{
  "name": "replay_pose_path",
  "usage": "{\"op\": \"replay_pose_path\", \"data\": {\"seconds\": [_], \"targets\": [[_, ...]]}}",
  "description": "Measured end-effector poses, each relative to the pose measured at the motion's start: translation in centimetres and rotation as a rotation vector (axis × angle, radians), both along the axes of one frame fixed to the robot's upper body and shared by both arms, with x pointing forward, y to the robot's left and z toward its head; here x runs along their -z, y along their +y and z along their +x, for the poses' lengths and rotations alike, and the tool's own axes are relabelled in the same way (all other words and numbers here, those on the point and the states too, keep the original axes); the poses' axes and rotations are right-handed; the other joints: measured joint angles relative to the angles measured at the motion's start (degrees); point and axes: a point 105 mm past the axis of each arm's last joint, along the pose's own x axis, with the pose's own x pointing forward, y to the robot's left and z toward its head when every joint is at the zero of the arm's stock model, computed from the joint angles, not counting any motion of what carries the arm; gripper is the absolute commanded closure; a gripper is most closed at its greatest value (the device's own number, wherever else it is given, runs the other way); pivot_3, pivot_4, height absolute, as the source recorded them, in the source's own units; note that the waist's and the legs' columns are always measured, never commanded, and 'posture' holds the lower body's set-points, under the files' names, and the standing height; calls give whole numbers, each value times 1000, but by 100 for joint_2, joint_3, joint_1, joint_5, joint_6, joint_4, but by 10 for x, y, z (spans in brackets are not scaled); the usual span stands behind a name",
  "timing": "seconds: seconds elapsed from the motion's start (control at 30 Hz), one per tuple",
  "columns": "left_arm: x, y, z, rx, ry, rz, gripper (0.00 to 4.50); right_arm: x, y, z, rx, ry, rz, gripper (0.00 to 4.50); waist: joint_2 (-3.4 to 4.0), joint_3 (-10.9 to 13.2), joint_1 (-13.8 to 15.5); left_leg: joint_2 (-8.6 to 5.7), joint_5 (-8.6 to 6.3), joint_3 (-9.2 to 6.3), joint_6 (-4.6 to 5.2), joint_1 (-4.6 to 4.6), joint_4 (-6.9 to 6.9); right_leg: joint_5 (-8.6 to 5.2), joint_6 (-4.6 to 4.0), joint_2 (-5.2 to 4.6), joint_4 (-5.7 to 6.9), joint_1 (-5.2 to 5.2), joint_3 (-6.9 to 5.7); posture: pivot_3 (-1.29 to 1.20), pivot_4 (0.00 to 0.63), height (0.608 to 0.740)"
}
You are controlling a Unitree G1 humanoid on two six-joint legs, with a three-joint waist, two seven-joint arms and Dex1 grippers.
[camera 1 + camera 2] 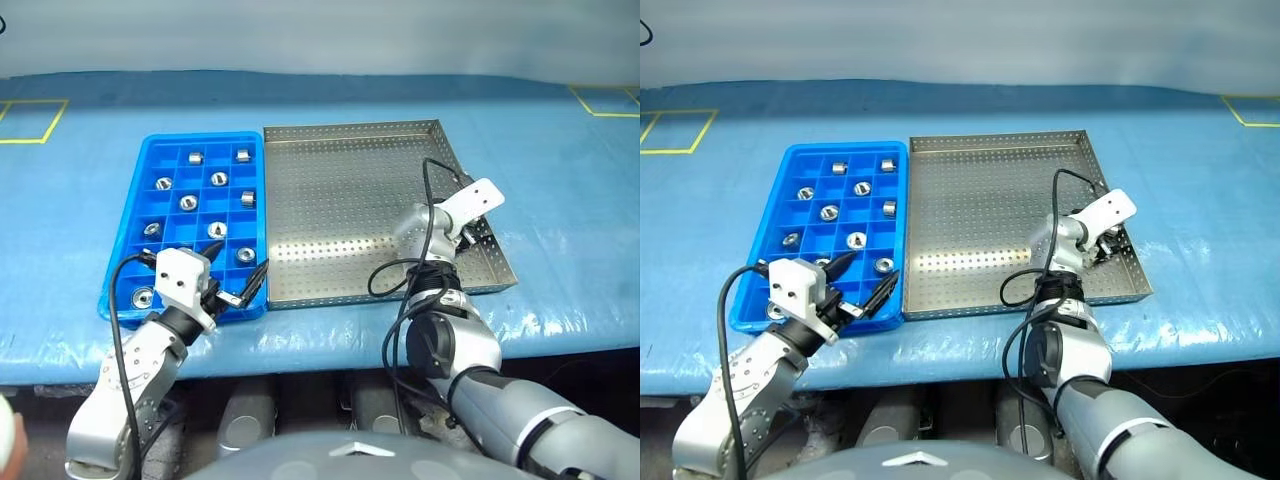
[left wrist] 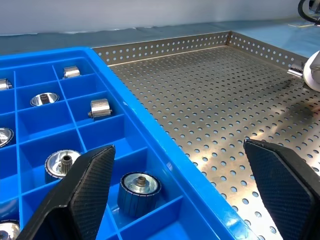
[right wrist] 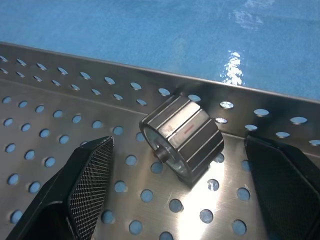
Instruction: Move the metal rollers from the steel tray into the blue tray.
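1. Steel is seen in the wide perforated tray, the steel tray (image 1: 340,200), which is set on the blue table covering (image 1: 560,200) with its left rim just beside the blue tray (image 1: 125,270).
2. One metal roller (image 3: 182,137) is left in the steel tray, lying on its side on the perforated floor close against the tray's right wall, as seen in the right wrist view.
3. The right gripper (image 3: 180,195) is held low over that roller with its two black fingers spread wide, one on each side of the roller; neither finger is seen touching it.
4. In the head views the right gripper (image 1: 1110,243) is placed at the right rim of the steel tray, near its front corner.
5. The other metal rollers (image 1: 188,203) are lodged in the blue tray, one to a compartment, some upright and some on their sides; about ten can be counted.
6. The left gripper (image 1: 232,285) is held over the front right corner of the blue tray, its fingers wide apart and nothing between them.
7. In the left wrist view an upright roller (image 2: 139,192) is seen in the compartment just beside one finger (image 2: 87,192).
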Motion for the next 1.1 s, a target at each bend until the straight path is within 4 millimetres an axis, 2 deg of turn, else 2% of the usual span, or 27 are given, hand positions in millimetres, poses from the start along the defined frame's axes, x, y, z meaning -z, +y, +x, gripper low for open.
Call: {"op": "replay_pose_path", "data": {"seconds": [0.1,0.33,0.47,0.53,0.63,0.73,0.8,0.93,1.03,1.1], "targets": [[1,0,-1,-2,5,-1,0,1,-3,-2,18,5,-3,880,0,0,4,0,0,-1,0,0,0,0,0,0,0,0,0,135,150,740],[0,0,0,0,-1,-2,0,1,-6,-2,25,9,-11,3216,0,0,1,0,0,0,0,0,0,0,0,0,0,0,0,130,150,740],[-1,0,0,1,-3,-2,0,-1,-5,-2,5,11,-37,3247,1,1,0,0,0,0,0,-1,0,0,0,0,0,-1,1,131,150,740],[-1,0,0,0,-5,-2,0,-6,7,1,-60,-11,-66,3247,2,1,-15,2,0,1,0,0,-3,0,0,2,0,-4,3,131,150,740],[-2,0,1,-9,-15,-8,0,-14,40,11,-267,-53,-125,3247,4,3,-41,6,0,1,0,2,-8,-2,-2,5,4,-6,3,131,150,740],[-1,6,0,-41,-12,-7,0,-32,88,23,-603,-142,-197,3247,14,8,-12,7,0,-3,0,1,-9,-3,-4,4,4,-8,-1,158,150,740],[0,9,-1,-68,-6,-10,0,-48,127,23,-856,-216,-248,3247,13,8,9,7,0,-7,0,0,-11,-4,-5,2,1,-7,-6,164,150,740],[3,17,-9,-110,12,-11,0,-69,200,2,-1336,-316,-340,3247,11,9,48,5,0,-12,-1,-4,-12,-6,-7,-4,-4,-7,-14,203,150,740],[3,29,-20,-170,16,-7,0,-74,237,-23,-1609,-360,-346,3247,10,10,120,6,-1,-12,-1,-5,-12,-6,-7,-8,-11,-7,-18,245,150,740],[6,35,-28,-206,31,-3,0,-77,255,-36,-1731,-380,-335,3247,6,13,182,7,-1,-14,-1,-6,-12,-8,-8,-8,-11,-9,-22,277,150,740]]}}
